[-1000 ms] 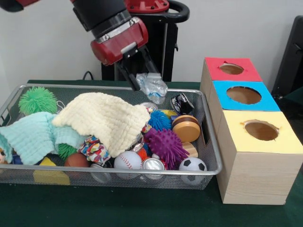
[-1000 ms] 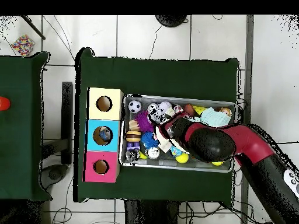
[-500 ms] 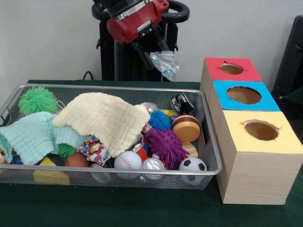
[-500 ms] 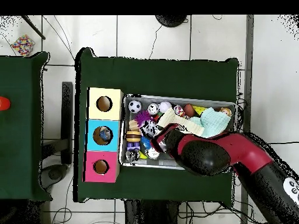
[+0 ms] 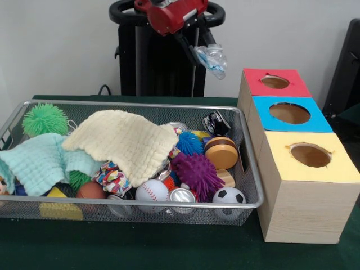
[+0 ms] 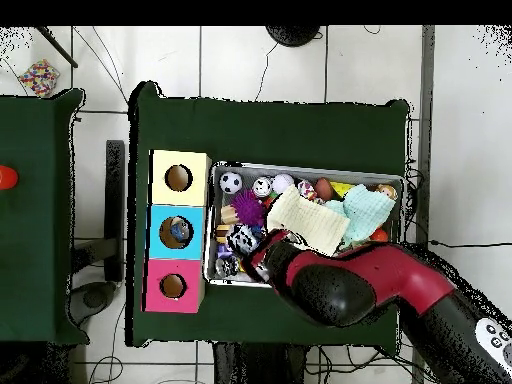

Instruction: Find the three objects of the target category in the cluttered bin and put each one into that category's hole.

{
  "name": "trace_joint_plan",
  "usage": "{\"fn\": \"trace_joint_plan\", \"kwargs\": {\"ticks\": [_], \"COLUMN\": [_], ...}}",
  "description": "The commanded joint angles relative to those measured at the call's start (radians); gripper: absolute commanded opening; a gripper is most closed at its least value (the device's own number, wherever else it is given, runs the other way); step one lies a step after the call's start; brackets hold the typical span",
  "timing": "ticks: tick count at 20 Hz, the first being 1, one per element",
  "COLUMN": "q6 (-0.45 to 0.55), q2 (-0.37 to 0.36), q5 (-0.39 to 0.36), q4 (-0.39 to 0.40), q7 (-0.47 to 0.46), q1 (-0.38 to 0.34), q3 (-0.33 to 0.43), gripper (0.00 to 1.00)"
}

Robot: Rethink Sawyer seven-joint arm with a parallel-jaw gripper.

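Note:
My gripper [image 5: 203, 49] hangs high above the bin's far right corner, shut on a crumpled clear plastic bottle [image 5: 215, 57]. In the overhead view the bottle [image 6: 243, 240] shows over the bin's end nearest the boxes, at the tip of the red and black arm [image 6: 335, 282]. Three wooden boxes with round holes stand beside the bin: red [image 5: 275, 82], blue [image 5: 289, 113] and yellow [image 5: 310, 155]. From above, something lies inside the blue box's hole [image 6: 179, 232]; the red hole [image 6: 173, 286] and yellow hole [image 6: 179, 178] look dark.
The wire mesh bin [image 5: 135, 104] holds a cream cloth [image 5: 126, 140], a teal cloth [image 5: 39, 160], a green spiky ball [image 5: 45, 118], purple [image 5: 197, 171] and blue [image 5: 190, 143] spiky balls, wooden discs [image 5: 221, 153], a baseball [image 5: 152, 191], a soccer ball [image 5: 229, 197] and a can [image 5: 183, 196].
The gripper has risen out of the bin with the plastic bottle and moved toward the boxes. The bin's contents have stayed put.

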Motion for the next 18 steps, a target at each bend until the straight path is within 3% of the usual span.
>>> {"fn": "trace_joint_plan", "kwargs": {"ticks": [1,7,11,15,18], "q6": [-0.143,-0.288,-0.33,-0.331,-0.346], "q2": [-0.048,-0.03,-0.024,-0.037,-0.05], "q5": [0.041,0.089,0.097,0.103,0.06], "q4": [0.124,0.169,0.178,0.17,0.133], "q7": [0.198,0.23,0.224,0.199,0.186], "q1": [0.033,0.043,0.057,0.083,0.143], "q3": [0.05,0.06,0.045,0.005,-0.088], "gripper": [0.0,0.0,0.0,0.0,0.0]}}
